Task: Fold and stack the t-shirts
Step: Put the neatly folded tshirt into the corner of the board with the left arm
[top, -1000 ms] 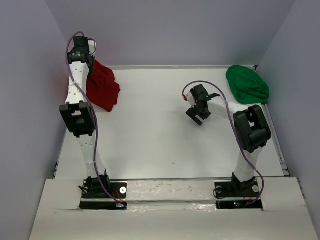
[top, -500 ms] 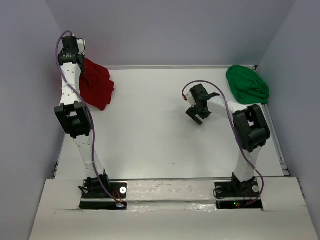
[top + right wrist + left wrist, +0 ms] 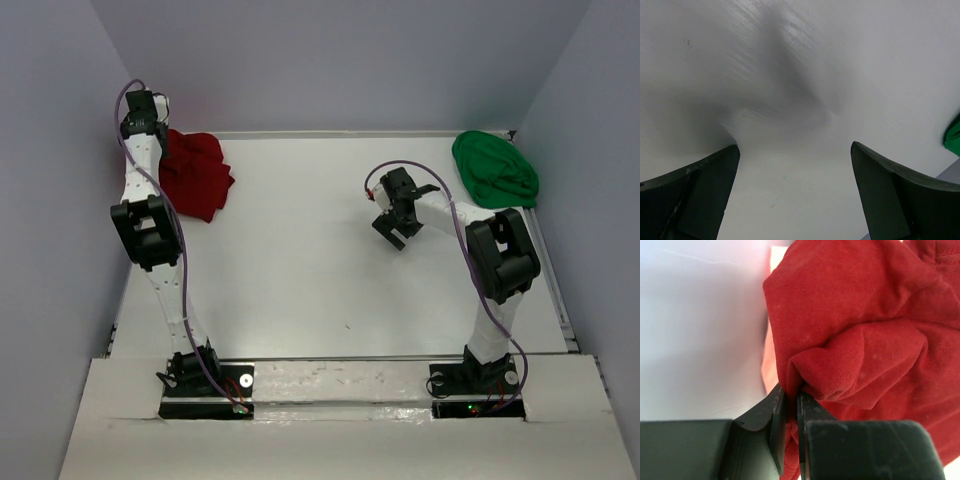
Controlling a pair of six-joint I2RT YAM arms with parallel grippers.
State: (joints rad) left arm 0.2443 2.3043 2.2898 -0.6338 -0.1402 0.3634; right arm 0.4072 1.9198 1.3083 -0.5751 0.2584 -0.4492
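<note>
My left gripper (image 3: 163, 138) is at the table's far left corner, shut on a fold of the dark red t-shirt (image 3: 196, 176), which lies bunched below it. In the left wrist view the fingers (image 3: 775, 412) pinch the red cloth (image 3: 865, 330). A salmon-pink strip (image 3: 770, 360) shows behind the red cloth there; I cannot tell how much of that shirt lies under it. The bright green t-shirt (image 3: 494, 170) is crumpled at the far right corner. My right gripper (image 3: 392, 232) hovers open and empty over the table, left of the green shirt, whose edge shows in the right wrist view (image 3: 955, 134).
The white table (image 3: 300, 270) is walled by grey panels on the left, back and right. The left arm stands close to the left wall. The right wrist view shows only bare table (image 3: 790, 100) between the fingers.
My left gripper has moved left and down with the red shirt, and the shirt has settled lower and wider on the table. The right arm has not moved.
</note>
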